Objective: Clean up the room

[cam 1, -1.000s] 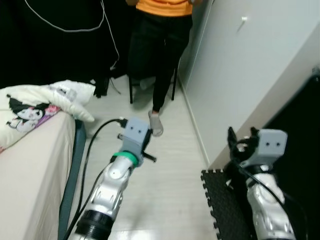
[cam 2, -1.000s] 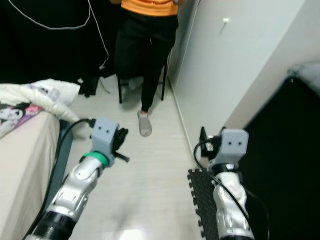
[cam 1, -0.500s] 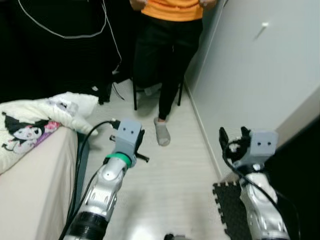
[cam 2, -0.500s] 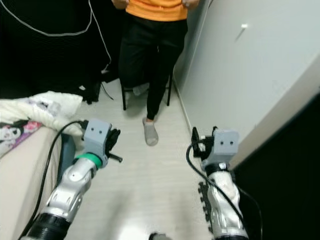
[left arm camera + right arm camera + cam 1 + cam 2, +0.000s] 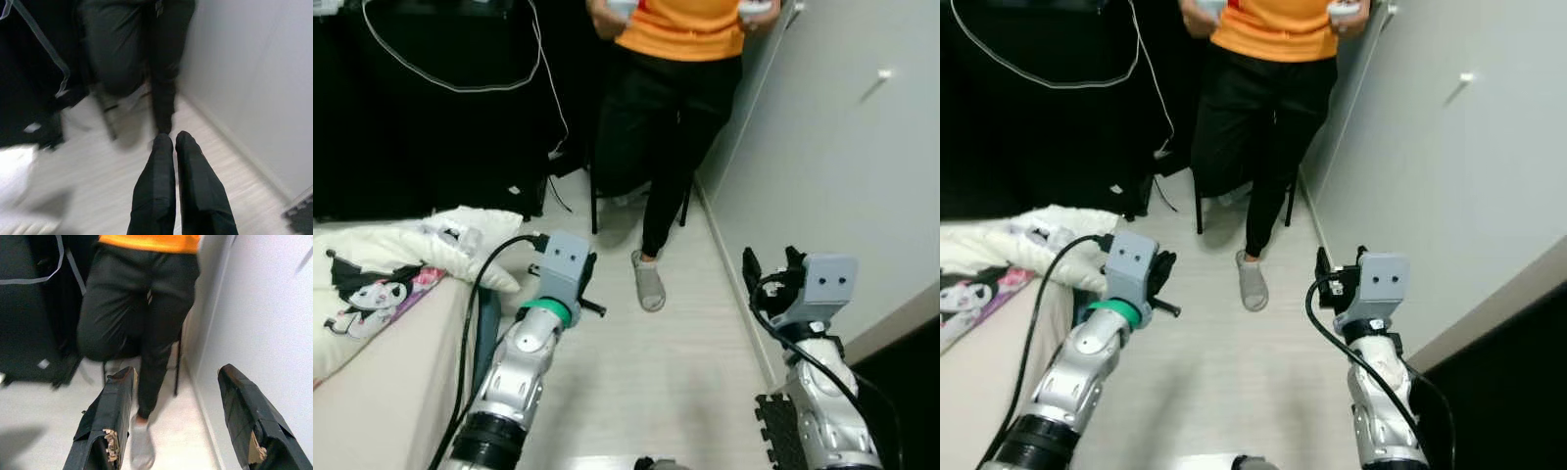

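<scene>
**Robot in a narrow passage, both hands empty, no item yet chosen**

The left hand [image 5: 175, 142], fingers pressed together on nothing, is raised over the pale plank floor [image 5: 675, 372] beside the bed's right edge. The right hand [image 5: 178, 382], fingers spread wide apart and empty, is raised near the plain white wall [image 5: 842, 176]. A person in an orange top and black trousers [image 5: 671, 147] stands ahead, one grey-slippered foot [image 5: 649, 284] on the floor. The likeliest thing to tidy, a crumpled white cartoon-print blanket [image 5: 401, 255], lies at the far right corner of the cream-covered bed [image 5: 382, 392]. Judged best: turn slowly toward the bed, keep clear of the person, open the left fingers before reaching.
</scene>
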Tool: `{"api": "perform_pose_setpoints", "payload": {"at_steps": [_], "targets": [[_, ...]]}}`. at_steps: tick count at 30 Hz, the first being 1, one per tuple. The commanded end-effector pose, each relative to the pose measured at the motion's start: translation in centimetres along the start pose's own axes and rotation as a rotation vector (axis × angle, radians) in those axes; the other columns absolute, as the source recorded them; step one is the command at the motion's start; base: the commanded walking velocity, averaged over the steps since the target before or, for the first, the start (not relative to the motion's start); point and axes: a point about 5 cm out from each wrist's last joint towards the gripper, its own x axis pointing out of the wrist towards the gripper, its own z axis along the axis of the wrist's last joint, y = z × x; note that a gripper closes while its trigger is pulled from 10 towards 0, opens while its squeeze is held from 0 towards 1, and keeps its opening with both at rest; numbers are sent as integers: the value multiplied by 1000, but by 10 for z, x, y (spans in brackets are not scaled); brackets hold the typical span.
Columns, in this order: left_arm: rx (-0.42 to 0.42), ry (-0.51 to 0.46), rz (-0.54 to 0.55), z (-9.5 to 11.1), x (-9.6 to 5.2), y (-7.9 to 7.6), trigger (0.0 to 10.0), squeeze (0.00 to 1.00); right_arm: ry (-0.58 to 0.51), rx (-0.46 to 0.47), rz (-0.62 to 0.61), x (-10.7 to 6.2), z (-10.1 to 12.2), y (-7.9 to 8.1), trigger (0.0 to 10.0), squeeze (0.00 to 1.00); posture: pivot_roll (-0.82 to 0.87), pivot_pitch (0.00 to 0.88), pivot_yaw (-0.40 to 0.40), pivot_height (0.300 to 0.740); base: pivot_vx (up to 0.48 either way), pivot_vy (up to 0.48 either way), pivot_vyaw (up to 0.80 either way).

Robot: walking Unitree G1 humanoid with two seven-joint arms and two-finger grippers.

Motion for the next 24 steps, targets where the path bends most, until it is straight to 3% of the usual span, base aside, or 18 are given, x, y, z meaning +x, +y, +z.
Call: {"api": "perform_pose_setpoints", "payload": {"at_steps": [1,19,24], "targets": [[15,25,11,-7,-3,5,10000,0,8,16,2,-1,-2,1,10000,0,-103,79,3,740,424,0,0],[7,20,5,-7,-3,5,10000,0,25,-5,-4,-1,-6,-1,10000,0,-104,72,7,740,406,0,0],[2,28,-8,-8,-4,3,10000,0,32,-1,-4,-3,-7,-1,10000,0,-103,77,8,740,0,0,0]]}}
